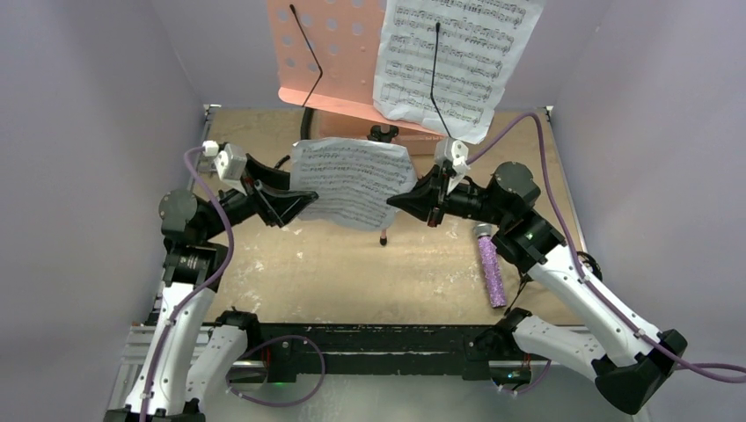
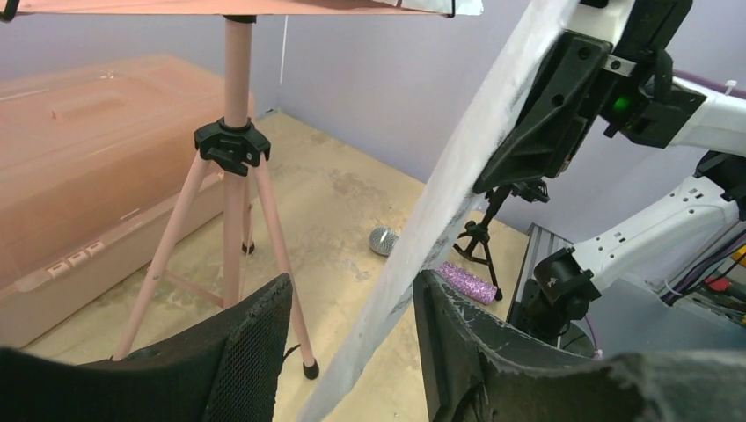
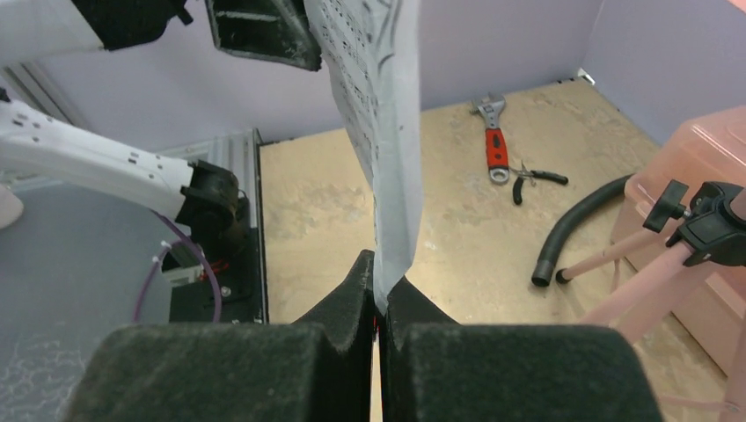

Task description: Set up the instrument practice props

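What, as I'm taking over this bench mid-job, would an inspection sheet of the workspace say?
Surface: wooden tabletop, scuffed with white marks.
Job's things: pink music stand upright at the back, one page on it under a wire holder; second page held in the air; microphone lying flat on the right; mic stand standing beside it.
Clutter: wrench, pliers, black hose, pink box.
End effectors: left end effector open, the second page's edge between its fingers; right end effector shut on the second page.
Cables: purple cable along each arm.
Surroundings: lilac walls on three sides.
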